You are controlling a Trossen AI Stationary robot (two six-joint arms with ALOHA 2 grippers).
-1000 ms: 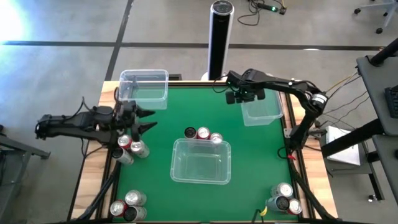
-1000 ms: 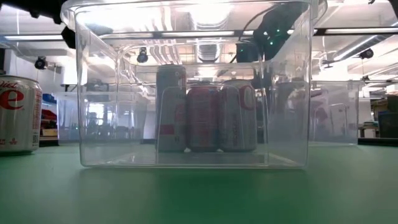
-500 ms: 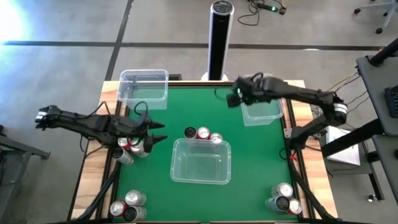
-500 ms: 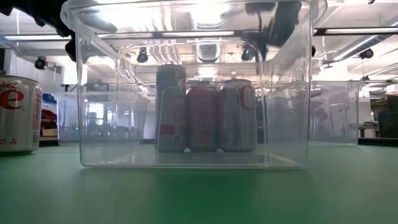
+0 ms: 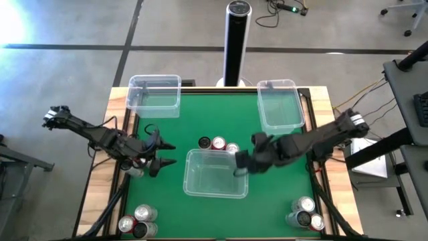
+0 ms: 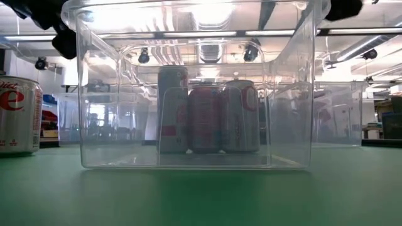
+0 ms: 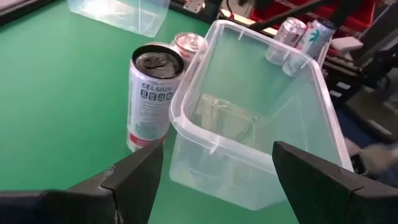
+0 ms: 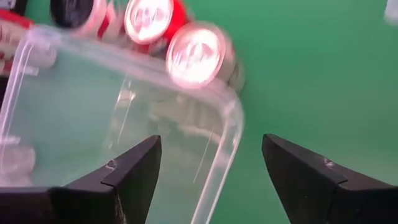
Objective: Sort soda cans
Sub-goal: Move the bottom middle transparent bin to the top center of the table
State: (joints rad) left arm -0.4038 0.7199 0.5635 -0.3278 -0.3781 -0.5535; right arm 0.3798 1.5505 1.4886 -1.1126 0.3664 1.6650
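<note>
Right pincer [image 5: 239,163] swung over middle tub [image 5: 215,175], red, silver cans [image 5: 219,144] behind

At the left edge of the low view a silver can [image 6: 19,116] is cut off, three cans [image 6: 207,116] behind the clear tub [image 6: 195,157] look hazy, and cans [image 8: 186,53] in the right wrist view are blurred.

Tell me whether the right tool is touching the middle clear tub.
Cannot tell. In the high view the right tool overlaps the tub's right rim; the right wrist view shows open fingers straddling that rim, contact unclear.
</note>
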